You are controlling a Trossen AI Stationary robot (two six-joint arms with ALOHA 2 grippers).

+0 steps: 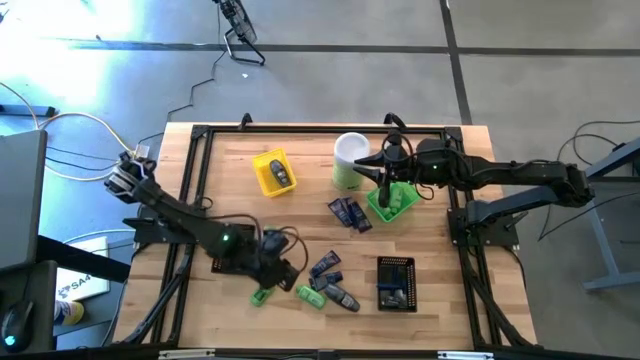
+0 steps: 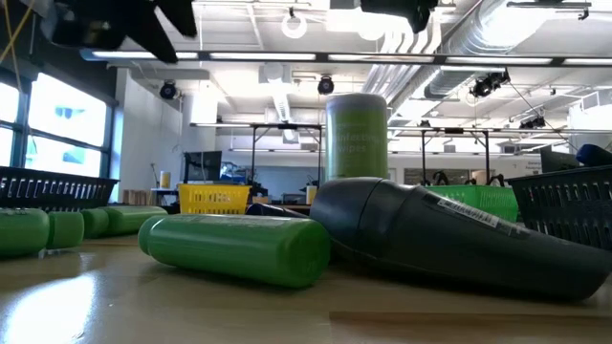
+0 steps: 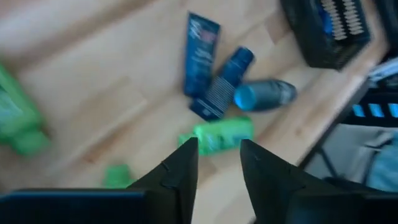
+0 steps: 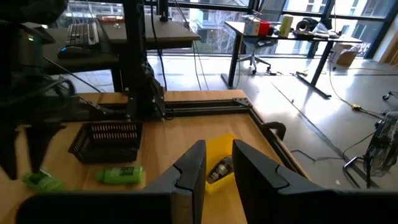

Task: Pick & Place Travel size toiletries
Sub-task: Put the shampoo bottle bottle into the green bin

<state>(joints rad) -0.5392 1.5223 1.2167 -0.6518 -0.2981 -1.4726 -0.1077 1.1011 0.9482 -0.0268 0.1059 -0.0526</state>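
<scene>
Several small toiletries lie on the wooden table near its front edge. Among them are a bright green bottle, a dark grey oval piece, navy tubes and another green item. More navy packets lie mid-table. My left gripper hovers open and empty just left of this cluster, its fingertips short of the green bottle. My right gripper is nearly closed above the green tray at the far right.
A yellow tray holding a dark item stands a little left of centre. A tall pale-green canister stands beside the green tray. A black mesh tray with items sits near the front right. A black frame edges the table.
</scene>
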